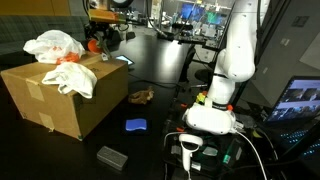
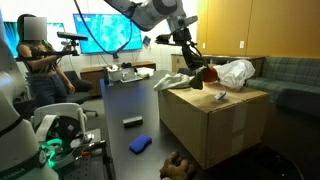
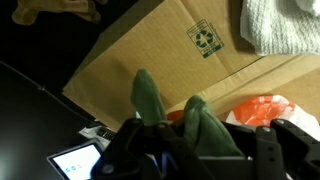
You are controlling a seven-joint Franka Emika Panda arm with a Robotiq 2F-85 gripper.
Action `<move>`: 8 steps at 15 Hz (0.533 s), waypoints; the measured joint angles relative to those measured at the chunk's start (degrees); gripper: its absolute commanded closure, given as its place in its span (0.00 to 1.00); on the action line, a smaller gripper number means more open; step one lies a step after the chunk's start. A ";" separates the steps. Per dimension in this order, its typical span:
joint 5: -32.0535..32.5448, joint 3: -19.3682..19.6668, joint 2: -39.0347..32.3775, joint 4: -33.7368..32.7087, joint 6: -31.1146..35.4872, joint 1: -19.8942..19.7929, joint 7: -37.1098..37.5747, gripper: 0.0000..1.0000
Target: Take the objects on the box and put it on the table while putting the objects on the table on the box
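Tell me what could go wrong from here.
1. The shut end effector hangs at an edge of the box, close to the orange item; a sideways move could knock it off.
2. The white cloth drapes over the box edge and might slide down if bumped.

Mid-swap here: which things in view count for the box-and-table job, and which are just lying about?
Job: box, table; on the box, white cloth and plastic bag; on the table, brown item, blue item, grey item.
Not part of it: person, wall screen, small screen.
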State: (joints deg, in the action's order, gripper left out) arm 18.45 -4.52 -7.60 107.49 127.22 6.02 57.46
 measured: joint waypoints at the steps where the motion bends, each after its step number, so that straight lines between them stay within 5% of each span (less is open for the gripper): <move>1: -0.35 0.00 -1.53 -0.80 0.02 0.05 -0.91 1.00; 8: -2.19 0.76 -10.34 -6.06 -2.47 0.32 -4.98 1.00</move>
State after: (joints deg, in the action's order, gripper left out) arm 16.26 -3.76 -17.94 101.44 124.75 6.34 52.47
